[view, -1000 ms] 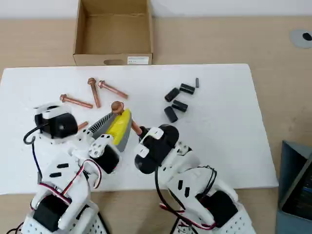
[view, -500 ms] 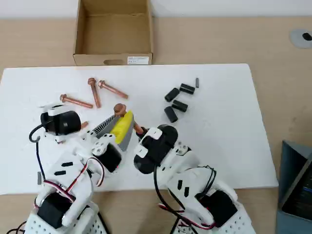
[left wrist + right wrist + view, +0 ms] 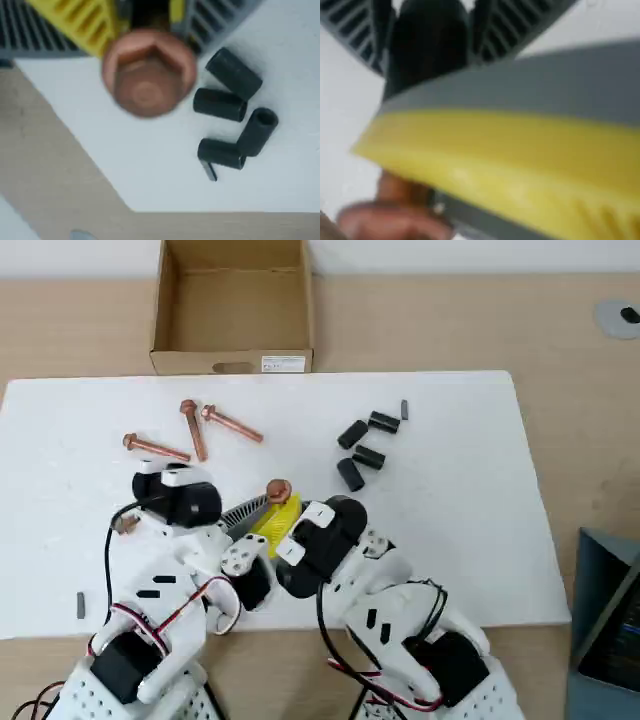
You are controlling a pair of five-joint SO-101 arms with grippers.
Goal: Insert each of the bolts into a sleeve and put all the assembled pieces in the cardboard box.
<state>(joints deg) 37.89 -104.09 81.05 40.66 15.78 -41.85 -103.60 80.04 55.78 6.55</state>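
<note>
I am watching the left claw (image 3: 268,512) near the middle of the white sheet (image 3: 470,540), where its yellow and grey fingers are clamping a copper bolt (image 3: 278,490) by the shank. The hexagonal head is sticking out past the fingertips on the far side. The right claw (image 3: 427,47) is sitting just to the right of the left one, close against it. Its grey ribbed fingers are gripping a dark sleeve (image 3: 427,35), though that part is blurred, so I am judging it only by its black, rounded shape. Three loose bolts (image 3: 156,448) are lying on the sheet far and left of the claws, two of them with their heads close together. Four black sleeves (image 3: 368,457) are lying in a tight cluster to the far right of the claws, and a small dark pin (image 3: 404,410) is resting just beside them. The cardboard box (image 3: 160,310) is standing open on the bare wooden table (image 3: 500,320), just beyond the sheet's far edge and well apart from both claws.
</note>
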